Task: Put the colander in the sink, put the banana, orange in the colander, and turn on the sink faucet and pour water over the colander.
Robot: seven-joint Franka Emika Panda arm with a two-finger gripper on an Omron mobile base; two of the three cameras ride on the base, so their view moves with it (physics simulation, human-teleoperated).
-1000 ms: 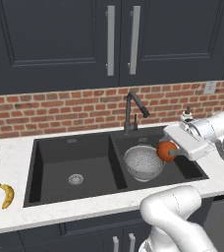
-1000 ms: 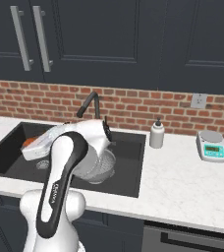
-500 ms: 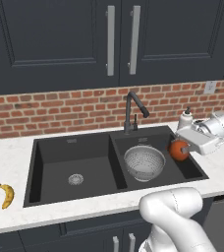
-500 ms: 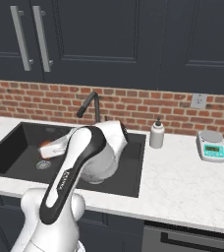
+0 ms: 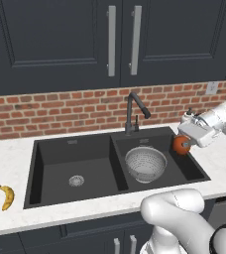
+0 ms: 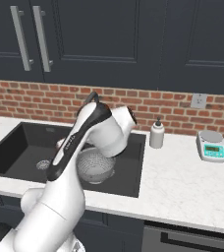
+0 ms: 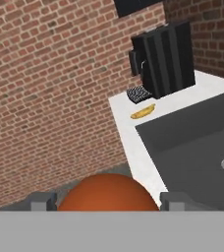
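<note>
Gripper clasps the orange above the sink's right basin, beside the colander; next, carry it leftward over the bowl and let go.

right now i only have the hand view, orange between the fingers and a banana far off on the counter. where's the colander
Observer: The colander sits in the right basin of the sink, below the faucet.
Operator: is the orange over it yet
Observer: No. In the left base view the orange, held in the gripper, hangs over the right part of that basin, beside the colander.
Operator: anything in the colander
Observer: Nothing; the banana lies on the counter left of the sink.
</note>
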